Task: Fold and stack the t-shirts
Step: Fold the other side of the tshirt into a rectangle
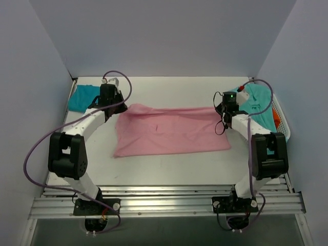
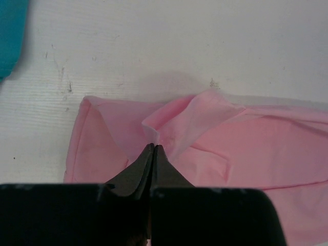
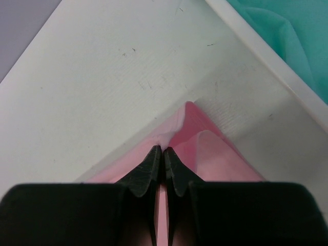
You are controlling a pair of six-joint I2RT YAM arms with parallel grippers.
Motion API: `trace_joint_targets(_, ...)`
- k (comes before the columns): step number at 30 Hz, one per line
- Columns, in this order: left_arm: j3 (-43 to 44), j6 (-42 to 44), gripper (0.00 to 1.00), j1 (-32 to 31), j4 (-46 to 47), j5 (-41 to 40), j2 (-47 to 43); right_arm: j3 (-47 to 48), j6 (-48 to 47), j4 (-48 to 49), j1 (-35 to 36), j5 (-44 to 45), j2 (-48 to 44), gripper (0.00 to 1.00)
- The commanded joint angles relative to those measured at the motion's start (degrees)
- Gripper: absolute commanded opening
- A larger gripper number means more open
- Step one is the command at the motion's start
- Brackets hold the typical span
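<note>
Looking at the counter point(image 1: 169, 87), I've got the pink t-shirt point(image 1: 169, 130) flat in the middle and the teal t-shirt point(image 1: 82, 97) parked far-left. The left gripper point(image 2: 154, 147) and right gripper point(image 3: 163, 149) each clamp a far corner, so it should fold evenly, I reckon.

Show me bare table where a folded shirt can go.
Bare: the table strip between the pink shirt and the near edge, and the far strip behind it. Crowded: teal shirt far left, aqua shirt and basket far right.
</note>
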Motion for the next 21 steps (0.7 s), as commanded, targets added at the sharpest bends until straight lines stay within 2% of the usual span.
trace_joint_targets(1, -3.24, 1.38, 0.02, -1.36, 2.26, -2.17, -5.76, -2.99, 0.52, 0.85, 0.17, 0.54, -4.81, 0.00)
trace_joint_targets(7, -10.96, 1.55, 0.02, -5.23, 1.03, -7.70, -14.19, -7.91, 1.13, 0.94, 0.17, 0.71, -9.48, 0.00)
trace_joint_targets(12, -19.23, -0.72, 0.02, -9.71, 0.59, -14.03, -20.52, -15.73, 2.45, 1.64, 0.34, 1.76, -15.88, 0.00)
trace_joint_targets(14, -23.87, -2.22, 0.02, -13.31, -0.02, -16.92, -23.43, -19.59, 3.07, 1.55, 0.34, 2.29, -17.91, 0.00)
trace_joint_targets(18, -28.72, -10.02, 0.03, -20.95, -4.67, -27.62, -26.42, -26.26, 5.52, 1.55, 0.34, 4.48, -25.37, 0.00)
trace_joint_targets(19, -29.17, -11.79, 0.06, -23.40, -6.34, -29.66, -26.86, -27.34, 6.75, 1.47, 0.34, 4.66, -26.44, 0.00)
trace_joint_targets(20, -29.35, -13.81, 0.17, -24.65, -10.27, -32.03, -26.95, -28.04, 7.45, 0.94, 0.34, 5.10, -27.49, 0.10)
trace_joint_targets(21, -29.27, -17.92, 0.44, -25.53, -12.49, -34.14, -26.95, -29.18, 7.98, -0.19, 0.43, 5.98, -29.15, 0.47)
